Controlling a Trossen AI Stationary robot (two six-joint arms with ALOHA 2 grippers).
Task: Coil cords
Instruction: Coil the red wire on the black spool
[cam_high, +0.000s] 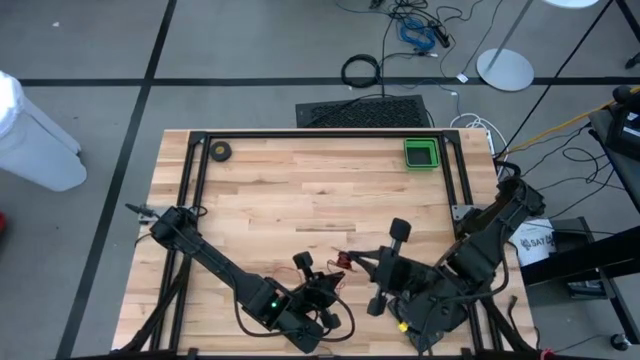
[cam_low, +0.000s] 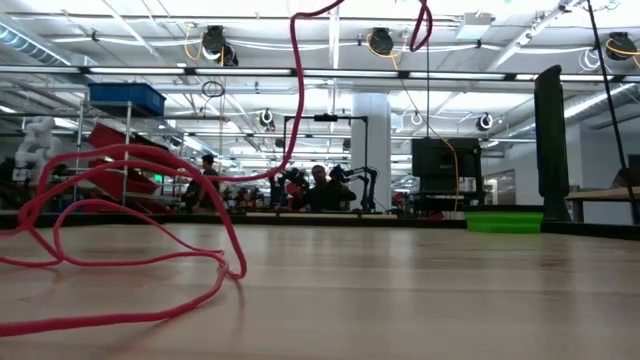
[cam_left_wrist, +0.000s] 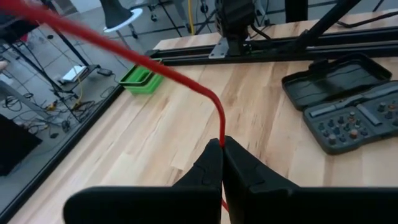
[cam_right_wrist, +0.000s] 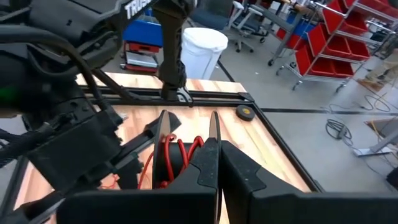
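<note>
The cords are one thin red wire (cam_low: 120, 262). Its slack loops lie on the table in the low view, and a strand (cam_low: 296, 90) rises out of the top of the picture. Near the table's front edge my left gripper (cam_left_wrist: 222, 144) (cam_high: 322, 278) is shut on this wire. My right gripper (cam_right_wrist: 217, 146) (cam_high: 366, 266) faces it from the right, also shut, with a small bunch of red loops (cam_right_wrist: 177, 155) right at its fingertips. From above, only a short red bit (cam_high: 343, 262) shows between the two grippers. My left gripper pinches a single strand of the red wire (cam_left_wrist: 222, 134) between its two fingertips. From the pinch the strand rises a little, then bends sharply and runs off, clear of the table. My right gripper is shut at the bunch of red loops (cam_right_wrist: 186, 149). Its own fingers hide the place of contact.
A green tray (cam_high: 421, 154) stands at the far right of the table and a small dark tape roll (cam_high: 220, 151) at the far left. An open dark tool case (cam_left_wrist: 342, 99) lies on the table near my right arm. A black frame (cam_high: 320, 134) rims the table.
</note>
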